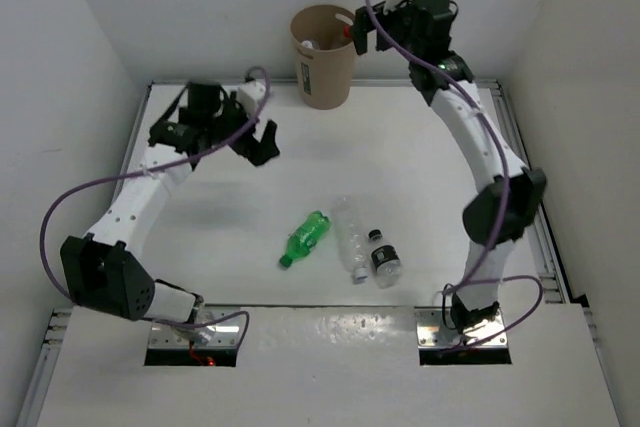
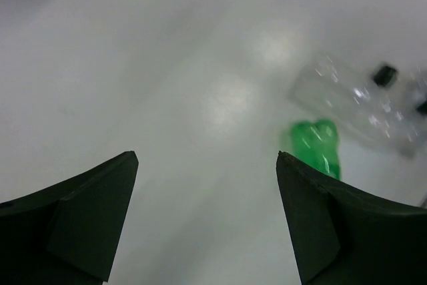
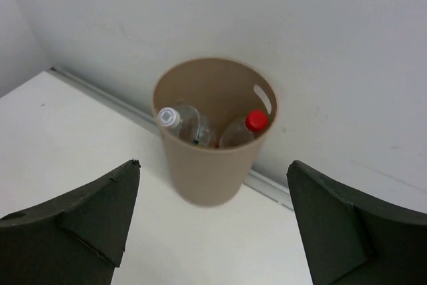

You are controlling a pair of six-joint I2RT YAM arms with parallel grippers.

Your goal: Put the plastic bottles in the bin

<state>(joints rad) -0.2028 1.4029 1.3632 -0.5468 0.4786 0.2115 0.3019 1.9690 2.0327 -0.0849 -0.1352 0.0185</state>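
The tan bin point(image 1: 325, 77) stands at the back of the table. In the right wrist view the bin point(image 3: 200, 178) holds a clear bottle with a white cap point(image 3: 180, 121) and one with a red cap point(image 3: 250, 125). My right gripper point(image 1: 358, 35) hovers just right of the rim; seen from its wrist, this gripper point(image 3: 213, 163) is open and empty. On the table lie a green bottle point(image 1: 305, 237), a clear bottle point(image 1: 350, 237) and a black-capped bottle point(image 1: 383, 259). My left gripper point(image 1: 262, 142) hangs open above the table, left of them. From the left wrist, that gripper point(image 2: 207, 153) frames bare table, with the green bottle point(image 2: 317, 145) beyond its right finger.
White walls close in the table at the back and both sides. A raised metal rail point(image 1: 520, 147) runs along the table's right edge and another along the back, behind the bin. The right arm point(image 1: 480, 147) arches over the table's right side.
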